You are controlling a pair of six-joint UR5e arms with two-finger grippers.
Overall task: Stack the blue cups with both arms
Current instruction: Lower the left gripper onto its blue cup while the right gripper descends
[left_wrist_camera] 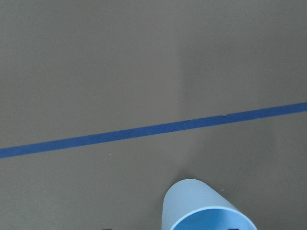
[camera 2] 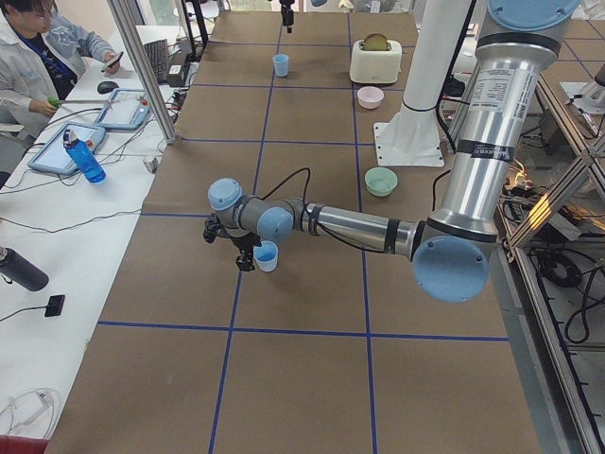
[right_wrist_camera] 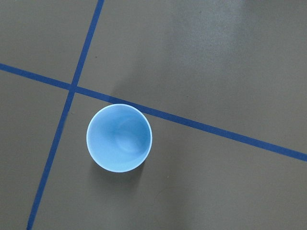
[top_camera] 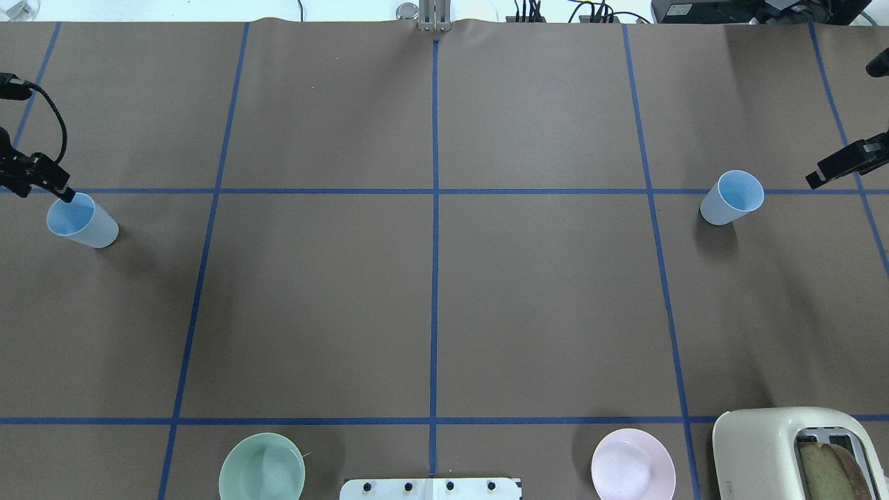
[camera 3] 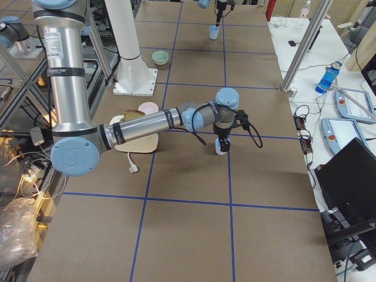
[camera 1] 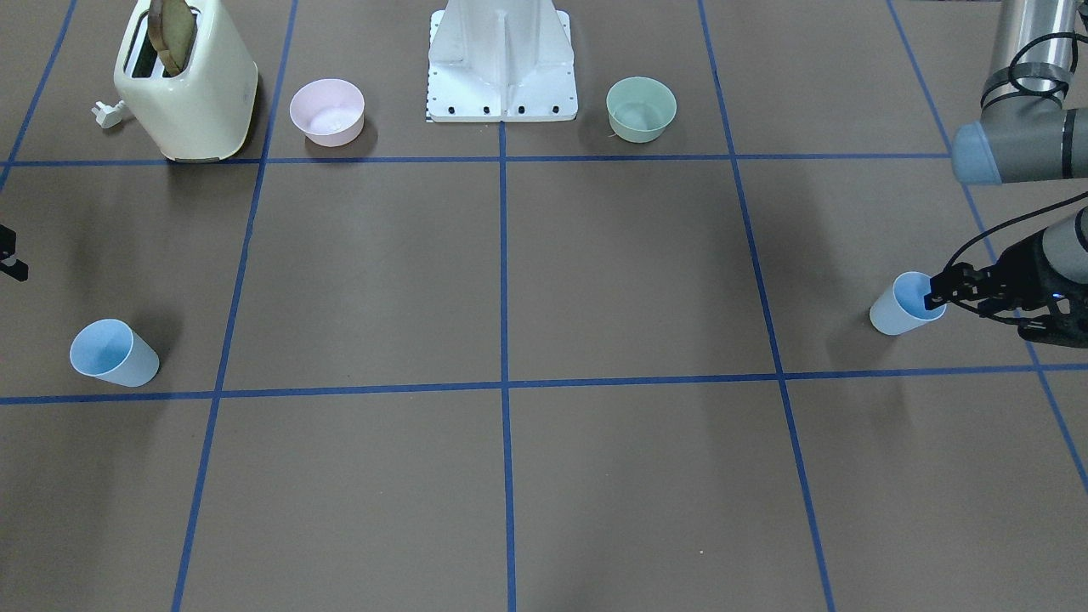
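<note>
Brown paper-covered table (camera 1: 595, 272) gridded with blue tape (camera 1: 503, 272); two blue cups upright, well apart, at opposite ends. Left cup (camera 1: 892, 316) at left hand (camera 1: 937, 291); fingertips at its rim, one seemingly inside; open; closing or not, cannot tell. Right cup (camera 1: 113, 353) stands free near tape crossing; right hand (top_camera: 814, 179) near it, not touching; grip open. Cream toaster (camera 1: 191, 93) holding toast slice (camera 1: 172, 34); pink bowl (camera 1: 327, 110) and mint-green bowl (camera 1: 641, 108) flank white pedestal (camera 1: 501, 68). Label (camera 2: 494, 90) on left arm (camera 2: 359, 227): writing too small to read.
</note>
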